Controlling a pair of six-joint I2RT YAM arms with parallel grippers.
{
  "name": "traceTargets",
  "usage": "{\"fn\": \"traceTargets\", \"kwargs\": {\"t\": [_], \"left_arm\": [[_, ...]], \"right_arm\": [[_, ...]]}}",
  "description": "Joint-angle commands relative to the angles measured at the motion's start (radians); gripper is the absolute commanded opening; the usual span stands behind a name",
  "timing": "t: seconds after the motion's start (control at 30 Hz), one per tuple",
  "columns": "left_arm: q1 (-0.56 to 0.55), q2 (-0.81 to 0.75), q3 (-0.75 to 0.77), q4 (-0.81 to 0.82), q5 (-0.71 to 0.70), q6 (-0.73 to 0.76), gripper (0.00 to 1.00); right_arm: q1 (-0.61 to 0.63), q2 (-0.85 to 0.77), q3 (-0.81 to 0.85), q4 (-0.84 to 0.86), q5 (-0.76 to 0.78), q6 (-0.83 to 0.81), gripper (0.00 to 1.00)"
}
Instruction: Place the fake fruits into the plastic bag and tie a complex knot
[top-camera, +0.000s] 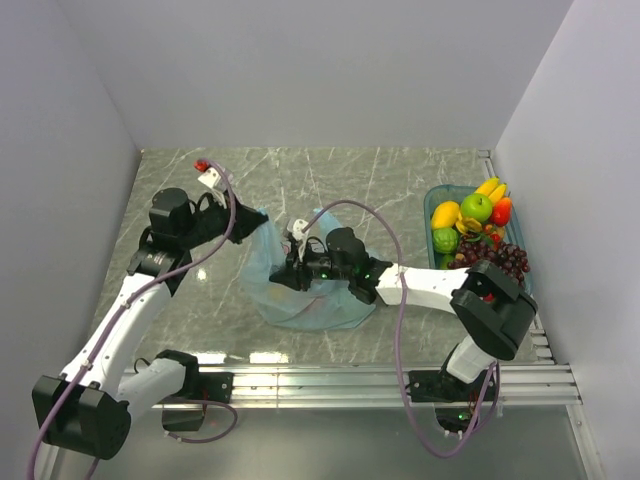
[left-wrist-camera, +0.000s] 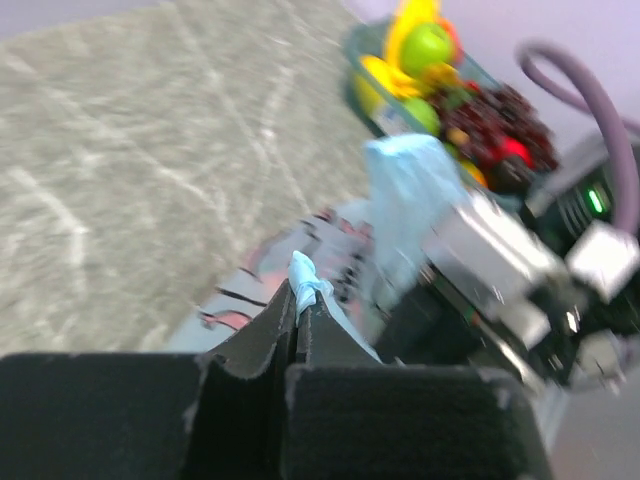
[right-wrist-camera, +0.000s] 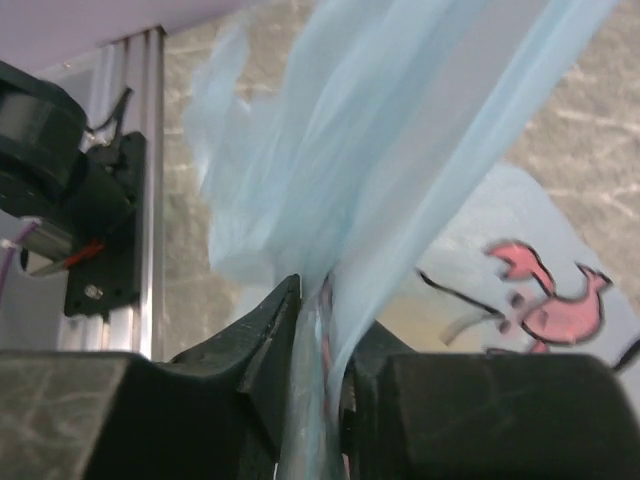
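The bag (top-camera: 305, 300) is lying crumpled mid-desk (top-camera: 380, 180) between the two arms. The fruits (top-camera: 478, 225) are sitting heaped in the tray (top-camera: 430, 200) at the right edge, well apart from the bag, with none showing inside it.

The left pincer (left-wrist-camera: 297, 298) is pinching fully shut on a small tuft of the bag's film at its far-left rim. The right pincer (right-wrist-camera: 322, 308) is clamping narrowly on a sheet of film running up between its fingers, nearer the middle.

The step in hand looks like opening the mouth. The two grips should be drawing apart and slightly up, gently, so the thin film is neither slipping nor tearing, leaving the mouth facing the tray.

Two things are standing in the way. Both pincers are occupied, so one will be needing to let go to fetch fruit. The right arm's cable (top-camera: 385, 225) is also arching over the bag, near where fruit would be crossing.
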Motion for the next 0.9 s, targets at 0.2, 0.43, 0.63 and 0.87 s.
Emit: {"fn": "traceTargets", "kwargs": {"t": [0.2, 0.43, 0.63, 0.87], "left_arm": [[0.005, 0.062, 0.067, 0.03, -0.386, -0.021, 0.01], [0.005, 0.051, 0.012, 0.05, -0.352, 0.008, 0.01], [0.005, 0.04, 0.012, 0.048, -0.107, 0.037, 0.0], [0.005, 0.036, 0.016, 0.042, 0.04, 0.051, 0.01]], "right_arm": [[0.008, 0.054, 0.042, -0.164, 0.062, -0.1, 0.13], [0.008, 0.071, 0.072, -0.325, 0.105, -0.186, 0.03], [0.011, -0.004, 0.114, -0.391, 0.093, -0.187, 0.31], [0.014, -0.253, 0.204, -0.546, 0.008, -0.161, 0.54]]}}
